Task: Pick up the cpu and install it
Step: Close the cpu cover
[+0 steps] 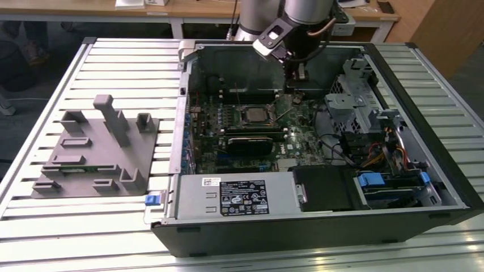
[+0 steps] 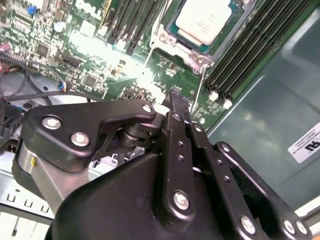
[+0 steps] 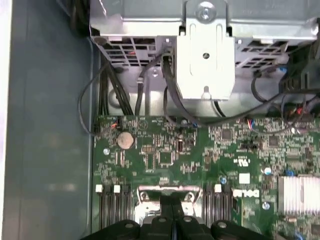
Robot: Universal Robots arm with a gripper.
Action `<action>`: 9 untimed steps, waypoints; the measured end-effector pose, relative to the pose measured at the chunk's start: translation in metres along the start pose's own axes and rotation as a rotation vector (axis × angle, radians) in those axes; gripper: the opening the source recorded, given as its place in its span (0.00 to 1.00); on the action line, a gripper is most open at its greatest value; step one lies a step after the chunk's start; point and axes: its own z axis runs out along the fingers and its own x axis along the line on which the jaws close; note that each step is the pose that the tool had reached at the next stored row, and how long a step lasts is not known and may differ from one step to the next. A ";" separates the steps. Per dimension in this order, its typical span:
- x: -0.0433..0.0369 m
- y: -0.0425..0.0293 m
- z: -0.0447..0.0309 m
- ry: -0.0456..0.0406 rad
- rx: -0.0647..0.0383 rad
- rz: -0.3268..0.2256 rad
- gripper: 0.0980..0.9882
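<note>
We seem to be in a robotics lab: an opened computer case (image 1: 302, 232) on a slatted metal bench (image 1: 76, 238), wooden desks (image 1: 204, 8) at the far side.

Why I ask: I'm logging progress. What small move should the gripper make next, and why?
Probably ease toward the thin lever beside the socket: the cpu already lies in it, and the gripper hangs shut and empty nearby.

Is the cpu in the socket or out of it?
In. The small square silvery-topped cpu lies flat inside the metal socket frame on the green motherboard; the tool is apart from it.
</note>
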 end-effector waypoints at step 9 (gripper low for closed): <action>0.0002 0.0107 0.0052 0.0000 0.002 -0.012 0.01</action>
